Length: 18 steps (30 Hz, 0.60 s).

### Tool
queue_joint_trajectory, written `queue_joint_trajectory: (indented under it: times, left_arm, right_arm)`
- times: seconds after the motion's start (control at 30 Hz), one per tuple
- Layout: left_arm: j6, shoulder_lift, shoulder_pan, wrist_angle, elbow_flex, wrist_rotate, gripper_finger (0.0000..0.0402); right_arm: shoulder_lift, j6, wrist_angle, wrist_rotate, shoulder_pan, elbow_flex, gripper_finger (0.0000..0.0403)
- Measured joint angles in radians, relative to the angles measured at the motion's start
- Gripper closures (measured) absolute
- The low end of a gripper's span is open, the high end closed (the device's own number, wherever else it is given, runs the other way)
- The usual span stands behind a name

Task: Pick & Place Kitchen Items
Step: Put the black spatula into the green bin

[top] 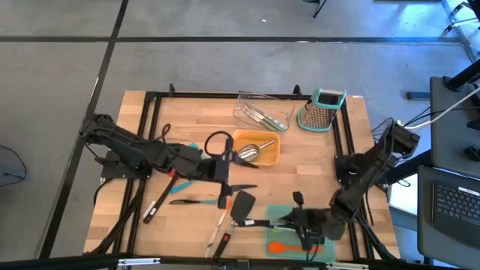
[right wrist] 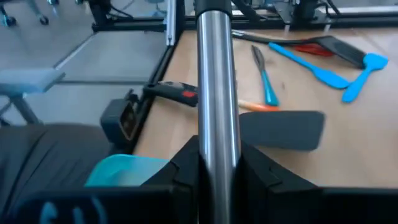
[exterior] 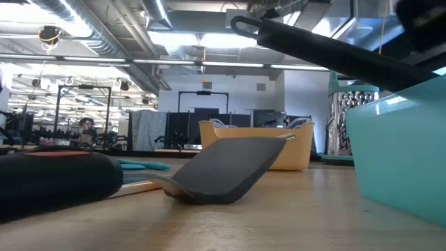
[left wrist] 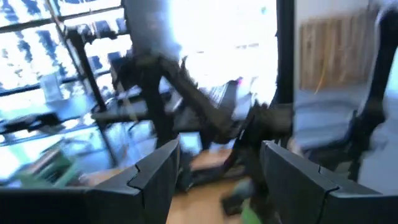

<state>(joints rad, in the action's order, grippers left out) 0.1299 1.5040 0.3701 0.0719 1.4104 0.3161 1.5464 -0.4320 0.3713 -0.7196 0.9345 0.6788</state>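
The left gripper (top: 225, 171), fingers spread and empty, hangs mid-table above scattered utensils, while the right gripper (top: 300, 221) pinches the steel shaft of a long black-handled utensil (right wrist: 214, 93), its long axis stretching leftward from the teal-green tray (top: 326, 251) beneath the claw.

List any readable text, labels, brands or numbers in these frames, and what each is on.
None readable in any view.
Box grater: no label can be made out from above.
Laptop: keys show, legends too small to read.
Black handle with a red patch: the patch carries no legible mark.
Left wrist view: blurred, nothing legible.
Low view: no signs legible in the room behind.
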Motion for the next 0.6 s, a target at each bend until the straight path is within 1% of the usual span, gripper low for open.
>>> queue_joint_trajectory:
  times: [0.1,0.23,0.33,0.43,0.6]
  left_arm:
    - [-0.036,0.044,0.023,0.059,-0.001,0.003,0.0181]
    - [-0.04,0.118,0.052,0.227,0.0,0.022,0.0181]
    - [-0.039,0.175,0.066,0.35,0.0,0.037,0.018]
    - [-0.052,0.221,0.075,0.44,0.004,0.051,0.018]
    - [-0.056,0.284,0.095,0.479,0.061,0.097,0.018]
  right_arm:
    - [0.052,-0.032,0.054,-0.053,0.071,0.0,0.0337]
    - [0.115,-0.03,0.131,-0.122,0.162,0.001,0.0337]
    - [0.156,-0.062,0.156,-0.179,0.216,0.001,0.0337]
    - [0.181,-0.089,0.169,-0.189,0.269,0.001,0.0337]
    - [0.194,-0.088,0.154,-0.206,0.304,0.001,0.0337]
